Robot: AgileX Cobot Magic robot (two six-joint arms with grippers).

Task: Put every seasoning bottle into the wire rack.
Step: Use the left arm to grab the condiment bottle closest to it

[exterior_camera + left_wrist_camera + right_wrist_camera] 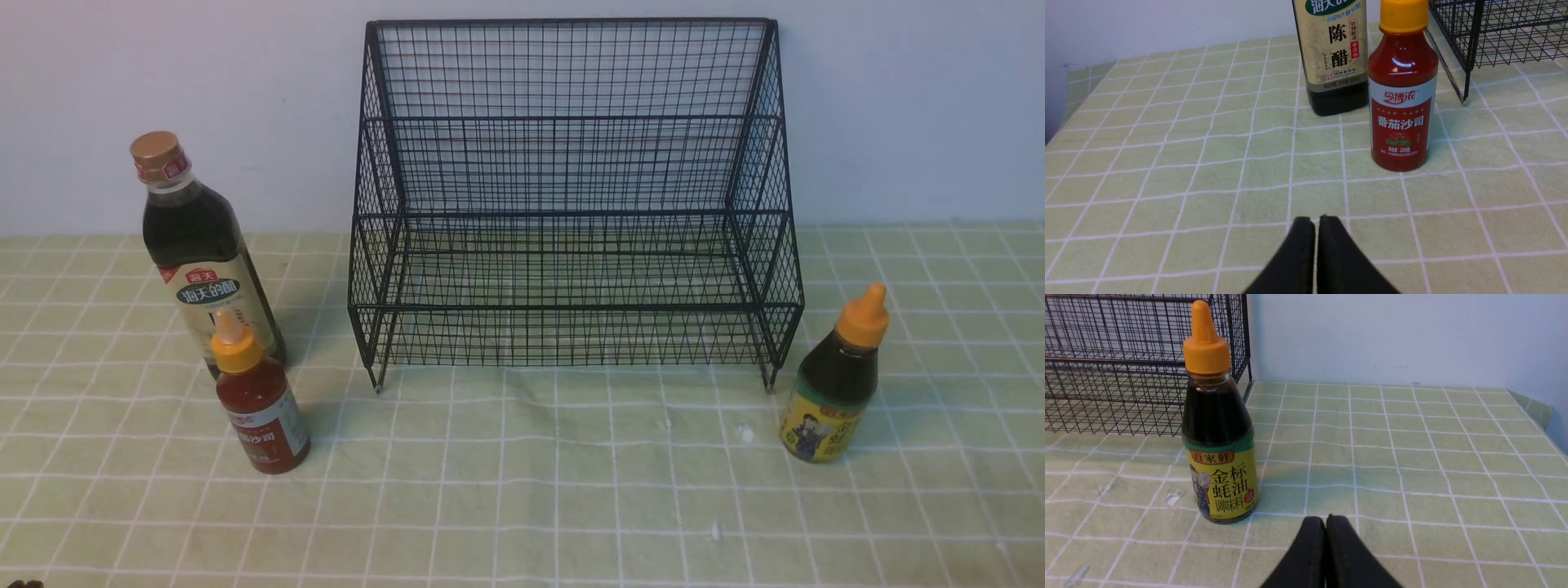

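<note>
The black wire rack (571,204) stands empty at the back middle of the table, against the wall. Left of it a tall dark bottle (196,245) with a gold cap stands upright, and a small red bottle (261,408) with an orange cap stands just in front of it. To the rack's right stands a squat dark bottle (833,384) with a yellow label. My left gripper (1316,218) is shut and empty, short of the red bottle (1401,102). My right gripper (1326,517) is shut and empty, near the squat bottle (1218,437). Neither arm shows in the front view.
A green checked cloth (531,490) covers the table. A pale wall (122,82) rises right behind the rack. The table's right edge (1541,412) shows in the right wrist view. Small white specks (744,434) lie on the cloth near the squat bottle.
</note>
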